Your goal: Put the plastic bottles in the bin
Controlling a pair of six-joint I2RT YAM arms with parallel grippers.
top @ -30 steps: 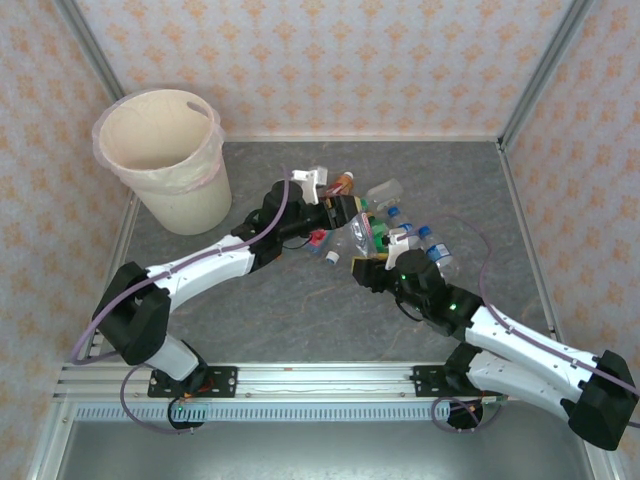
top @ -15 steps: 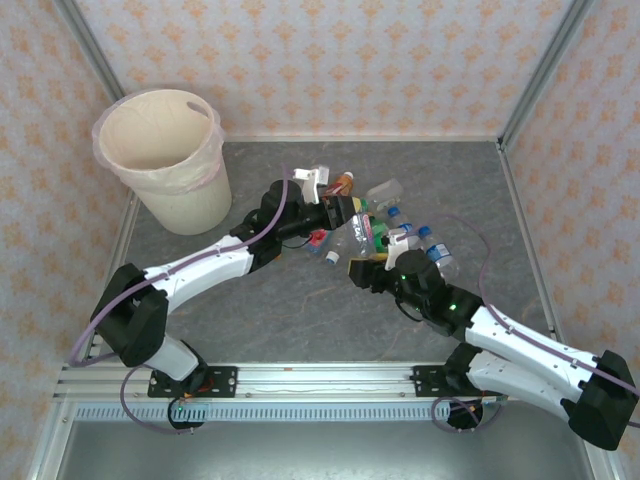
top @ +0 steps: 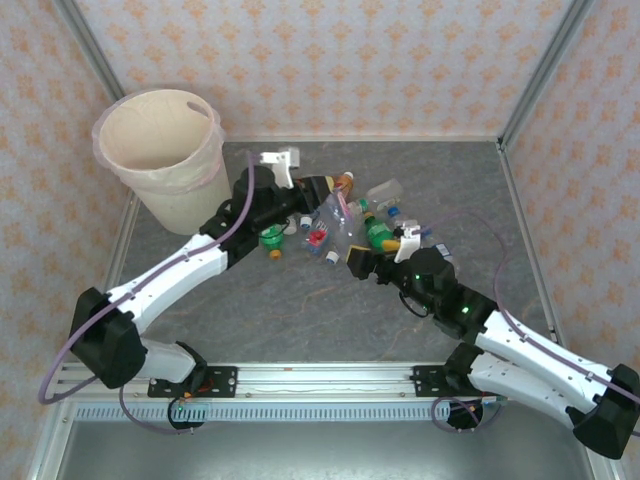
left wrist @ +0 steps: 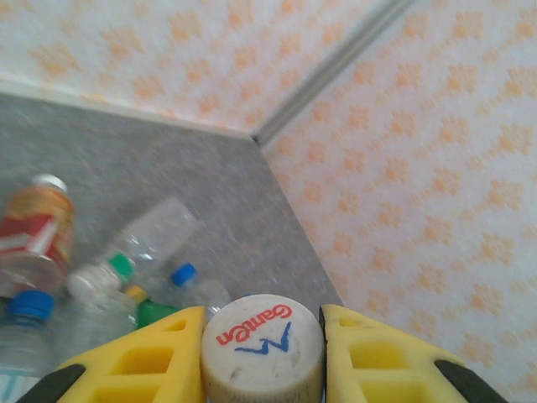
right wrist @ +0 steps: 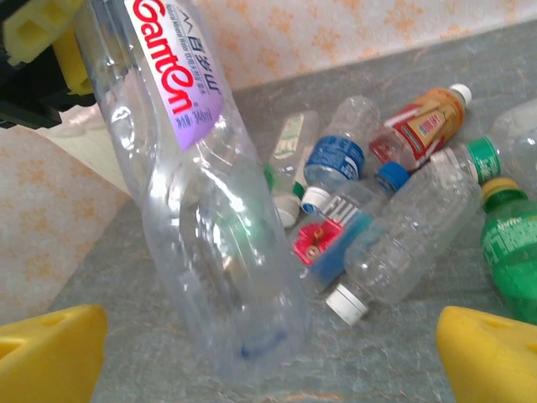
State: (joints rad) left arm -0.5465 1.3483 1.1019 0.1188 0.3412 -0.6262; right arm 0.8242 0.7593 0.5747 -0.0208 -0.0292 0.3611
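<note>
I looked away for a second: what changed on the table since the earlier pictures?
The left gripper, jaws shut on the clear bottle at its cap, drew back from the pile toward the bin, lifting that bottle out. The right gripper, open, barely shifted near the pile; the bin stayed put.

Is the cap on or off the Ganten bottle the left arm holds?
On: the Ganten bottle has its white cap seated, gripped between the yellow jaws.

Ganten bottle [right wrist: 201, 193]: clear, purple label, leaning.
Left gripper [right wrist: 59, 38]: clamped on its top.
Bottle heap [right wrist: 394, 239]: lying right of it.
Right gripper [right wrist: 268, 361]: spread wide, flanking its base.
</note>
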